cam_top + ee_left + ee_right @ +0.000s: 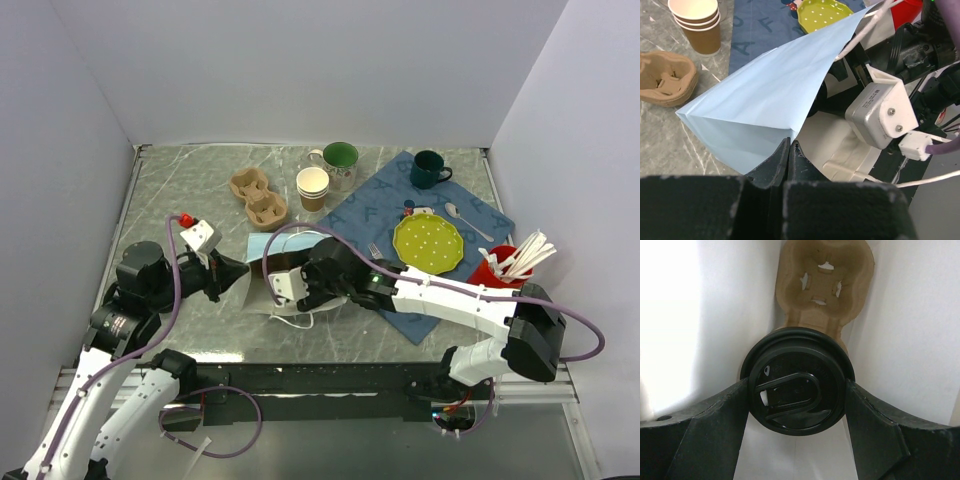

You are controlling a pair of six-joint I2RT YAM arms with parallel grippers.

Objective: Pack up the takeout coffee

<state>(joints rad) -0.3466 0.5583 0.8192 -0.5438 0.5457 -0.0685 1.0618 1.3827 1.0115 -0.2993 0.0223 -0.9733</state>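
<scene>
The takeout coffee shows in the right wrist view as a round black lid (790,360); its brown cup is hidden beneath. My right gripper (797,386) holds the lid, a finger touching each side, inside a paper bag with white inner walls (910,315). A brown cardboard cup carrier (822,285) lies in the bag just beyond the lid. The bag is light blue outside (765,100) and stands on the table (262,247). My left gripper (789,150) is shut on the bag's mouth edge, at the bag's left (235,272). The right wrist (325,272) reaches into the bag's mouth.
A stack of lidless brown paper cups (312,187) and a second cardboard carrier (258,197) stand behind the bag. Two green mugs (340,160) (430,168), a green plate (428,241), a spoon (465,220) and a red cup of white cutlery (500,265) sit on or by a blue cloth (370,210).
</scene>
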